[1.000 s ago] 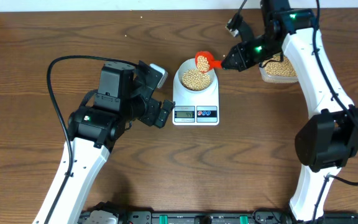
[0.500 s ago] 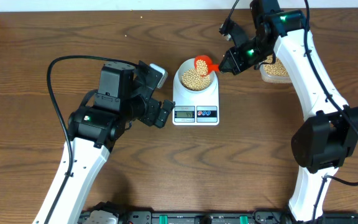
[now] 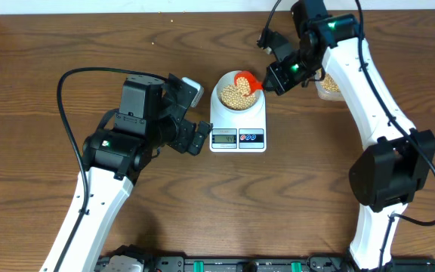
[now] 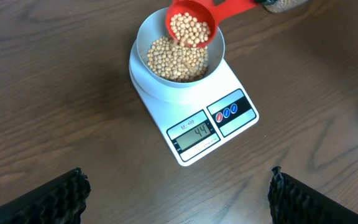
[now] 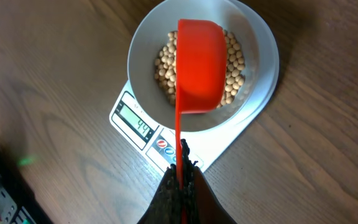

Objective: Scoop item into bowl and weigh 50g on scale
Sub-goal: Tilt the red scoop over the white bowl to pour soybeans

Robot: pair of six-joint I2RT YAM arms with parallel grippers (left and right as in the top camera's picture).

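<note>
Beans [image 4: 173, 62] mostly in bowl [image 4: 143, 59] on scale [image 4: 235, 81], display [image 4: 191, 134] at 44; my right hand [image 5: 182, 171], clamped tight on the red scoop [image 5: 199, 62] handle, holds more above the bowl: top-up step, next I'd tip slowly, stop at 50.

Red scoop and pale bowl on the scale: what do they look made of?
The red round scoop looks like moulded plastic: uniform bright colour, soft sheen. The small pale blue-white bowl could be plastic or glazed ceramic; its smooth plain wall leaves that open.
</note>
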